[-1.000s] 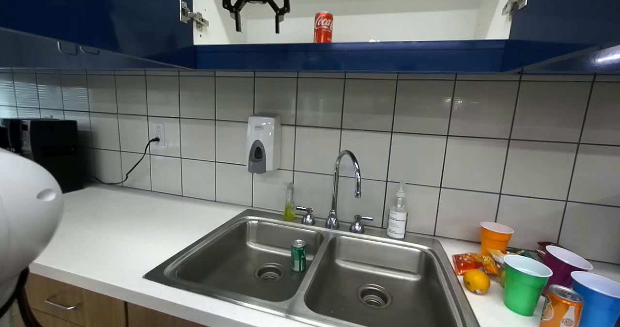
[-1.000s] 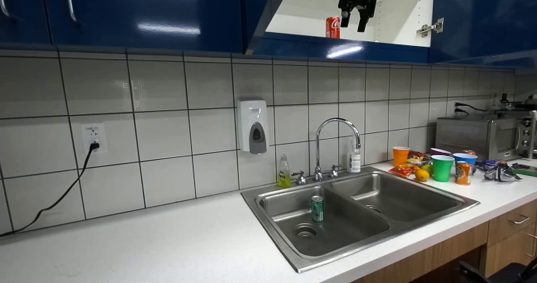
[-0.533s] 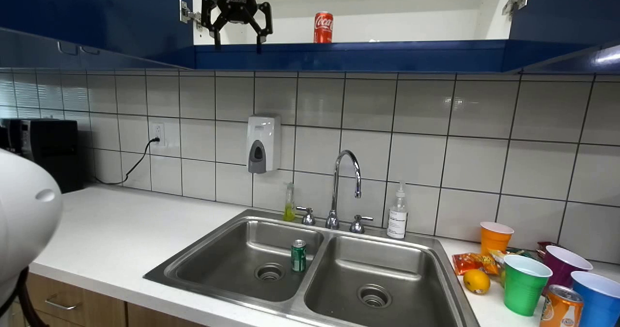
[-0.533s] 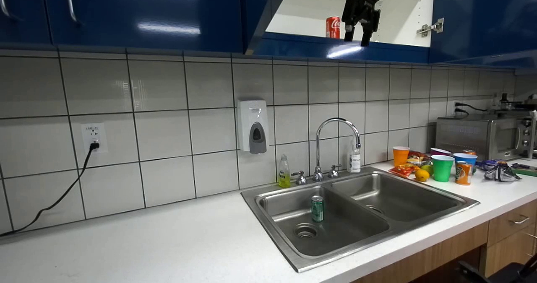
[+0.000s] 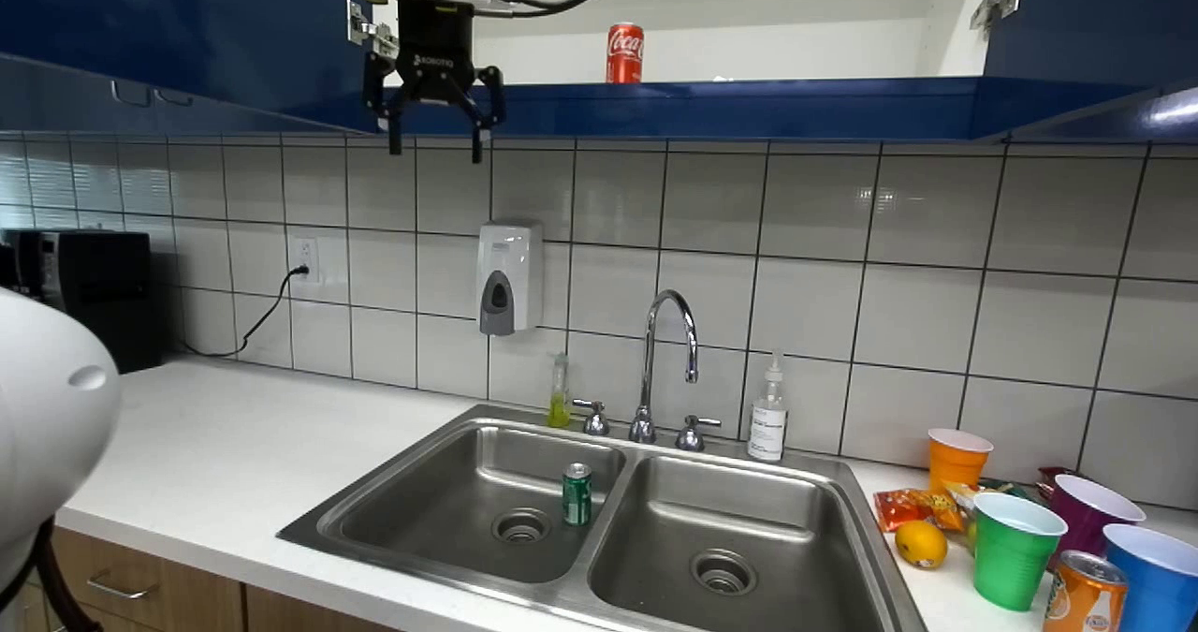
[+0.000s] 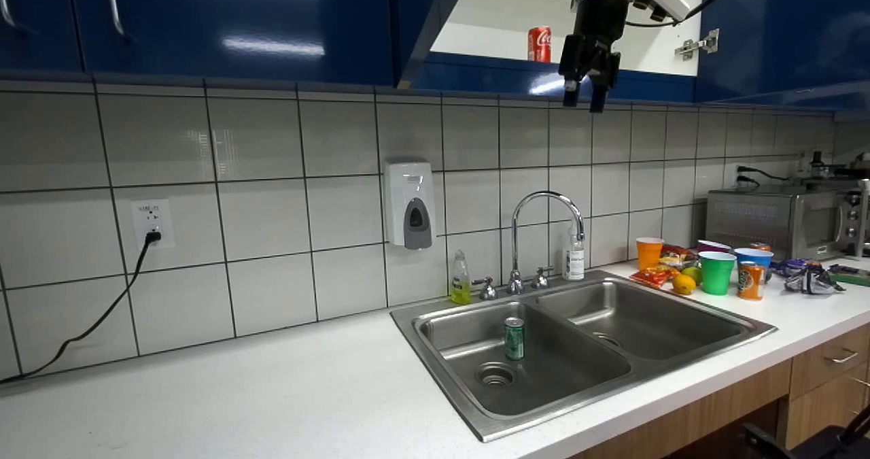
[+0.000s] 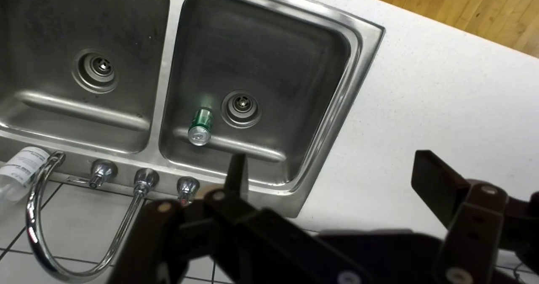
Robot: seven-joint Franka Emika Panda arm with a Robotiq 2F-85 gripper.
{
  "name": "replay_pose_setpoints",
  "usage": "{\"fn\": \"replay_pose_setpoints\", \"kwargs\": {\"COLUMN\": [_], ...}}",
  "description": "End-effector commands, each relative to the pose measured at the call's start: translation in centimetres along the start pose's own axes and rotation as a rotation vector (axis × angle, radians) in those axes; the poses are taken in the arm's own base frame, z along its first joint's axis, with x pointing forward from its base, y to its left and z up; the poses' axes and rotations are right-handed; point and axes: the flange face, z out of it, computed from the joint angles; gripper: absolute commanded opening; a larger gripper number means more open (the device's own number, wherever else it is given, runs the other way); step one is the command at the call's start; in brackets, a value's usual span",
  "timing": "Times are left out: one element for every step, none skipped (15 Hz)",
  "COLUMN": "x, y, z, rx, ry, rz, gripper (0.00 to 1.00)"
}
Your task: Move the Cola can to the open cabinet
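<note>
The gripper (image 5: 436, 151) hangs with both fingers pointing down and standing wide from each other, so it is released. Its fingertips appear lower than the blue bottom edge of the open cabinet (image 5: 749, 109). Inside this cabinet, the Cola can (image 5: 625, 53) stands upright, apart from the gripper. Below, I see a green can (image 5: 577, 494) in one basin of the steel sink (image 5: 421, 510), near the drain (image 5: 521, 525). Beside the sink, on the white counter (image 5: 955, 602), there are a green cup (image 5: 1015, 557) and a blue cup (image 5: 1156, 580).
</note>
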Motion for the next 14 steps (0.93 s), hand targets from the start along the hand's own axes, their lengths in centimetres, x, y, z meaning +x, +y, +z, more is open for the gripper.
{"fn": "replay_pose_setpoints", "kwargs": {"x": [-1.7,-2.0,-2.2,-2.5,-2.8,-1.8,-2.1,-2.2,-2.3,-2.3,-2.3,-2.4,-2.4,-2.4], "y": [-1.2,-1.4,-1.5,-1.7,-1.7,-1.1,-1.1,-1.2,-1.2,-1.2,-1.2,-1.3,-1.3,-1.3], "z": [1.8,2.4,3.0,3.6,4.0,3.6,4.0,4.3,4.3,4.3,4.3,4.3,4.2,4.2], "rx": [-0.012,-0.008,-0.002,0.004,0.017,0.025,0.029,0.030,0.030,0.030,0.030,0.029,0.029,0.029], "ry": [-0.009,-0.018,-0.027,-0.033,-0.041,-0.055,-0.061,-0.063,-0.063,-0.062,-0.061,-0.060,-0.059,-0.059], "rz": [0.012,0.012,0.010,0.012,0.016,-0.003,-0.002,-0.002,-0.001,-0.001,-0.001,-0.001,-0.001,-0.001], "gripper": [1.00,1.00,1.00,1.00,1.00,1.00,1.00,1.00,1.00,1.00,1.00,1.00,1.00,1.00]}}
